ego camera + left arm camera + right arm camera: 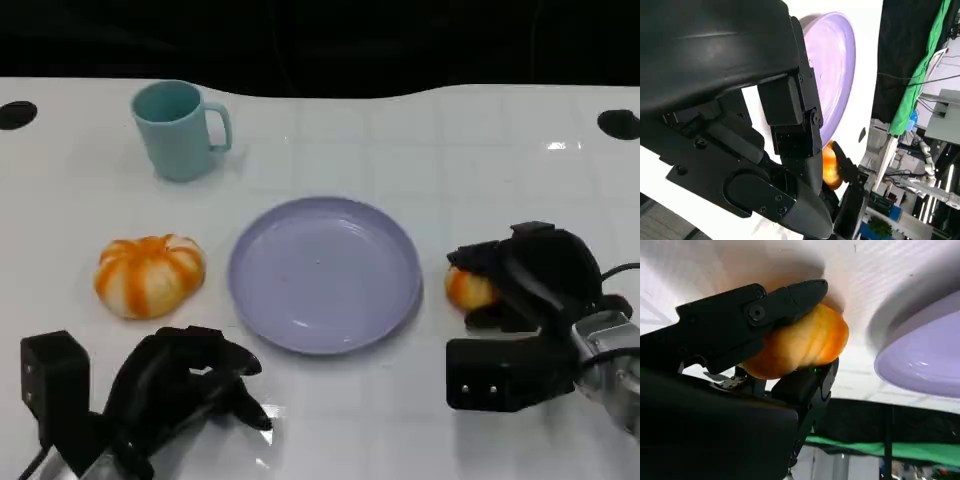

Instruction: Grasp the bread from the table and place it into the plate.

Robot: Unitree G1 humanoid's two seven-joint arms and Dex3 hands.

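A small golden-orange bread (pixel 468 289) sits just right of the lavender plate (pixel 325 275), and my right hand (pixel 535 275) grips it. The right wrist view shows black fingers (pixel 765 310) closed over and under the ridged bread (pixel 805 342), close to the white table, with the plate's rim (pixel 925 365) beside it. Whether the bread is off the table I cannot tell. My left hand (pixel 185 380) rests low at the front left and holds nothing, its fingers loosely apart. In the left wrist view the plate (pixel 832 65) and the distant bread (pixel 830 167) show past the hand.
An orange and white pumpkin-shaped item (pixel 149 274) lies left of the plate. A teal mug (pixel 180 128) stands at the back left. The table's far edge runs along the dark background, with black round holes (pixel 618 124) near both back corners.
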